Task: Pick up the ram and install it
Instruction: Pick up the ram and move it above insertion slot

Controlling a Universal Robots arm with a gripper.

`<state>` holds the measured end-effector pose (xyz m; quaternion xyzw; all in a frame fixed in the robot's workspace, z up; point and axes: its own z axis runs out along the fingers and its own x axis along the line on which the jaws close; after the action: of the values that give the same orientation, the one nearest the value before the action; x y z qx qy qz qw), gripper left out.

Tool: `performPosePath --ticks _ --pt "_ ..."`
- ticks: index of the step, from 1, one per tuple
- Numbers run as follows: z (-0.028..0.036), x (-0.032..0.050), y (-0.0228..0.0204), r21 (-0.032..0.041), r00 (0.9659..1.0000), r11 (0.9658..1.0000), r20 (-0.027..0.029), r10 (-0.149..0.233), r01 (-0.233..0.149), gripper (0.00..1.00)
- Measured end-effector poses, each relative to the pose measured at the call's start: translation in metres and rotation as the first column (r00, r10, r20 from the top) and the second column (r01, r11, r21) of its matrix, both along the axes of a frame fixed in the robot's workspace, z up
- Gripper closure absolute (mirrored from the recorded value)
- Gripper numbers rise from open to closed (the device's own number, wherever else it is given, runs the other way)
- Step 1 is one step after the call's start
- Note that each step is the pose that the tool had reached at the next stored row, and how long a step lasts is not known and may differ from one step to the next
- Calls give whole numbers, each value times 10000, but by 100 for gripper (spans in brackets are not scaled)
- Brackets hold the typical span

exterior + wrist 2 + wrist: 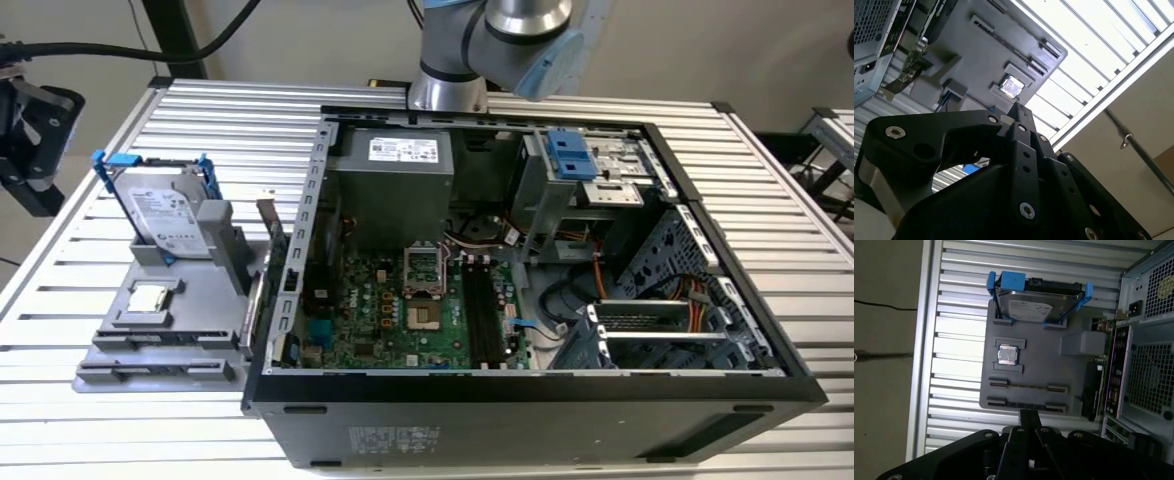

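Pincer (1027,415) looks closed and empty, hovering near the ram (1026,387) standing edge-up in the grey tray (1044,365). I'd centre it squarely across that thin edge.

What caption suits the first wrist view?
The claw hovers above the gray tray holding the ram, a processor chip and a framed hard drive, beside the computer case.
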<state>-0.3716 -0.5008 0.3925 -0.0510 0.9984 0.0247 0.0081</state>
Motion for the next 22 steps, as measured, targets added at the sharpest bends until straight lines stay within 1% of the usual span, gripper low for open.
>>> performPosePath --ticks 3,6,9,12,17,19,22 --pt "-1 -1 1 1 9995 9995 2 328 -328 100" --pt "0 0 0 1 9978 9978 1 665 -665 100" --pt "-1 0 0 1 9955 9955 1 951 -951 100" --pt "0 0 0 1 9924 9924 1 1233 -1233 100" --pt "-1 0 0 1 9851 9851 1 1718 -1718 100" --pt "-1 0 0 1 9815 9815 2 1916 -1916 100" --pt "-1 0 0 1 9749 9749 2 2225 -2225 100"
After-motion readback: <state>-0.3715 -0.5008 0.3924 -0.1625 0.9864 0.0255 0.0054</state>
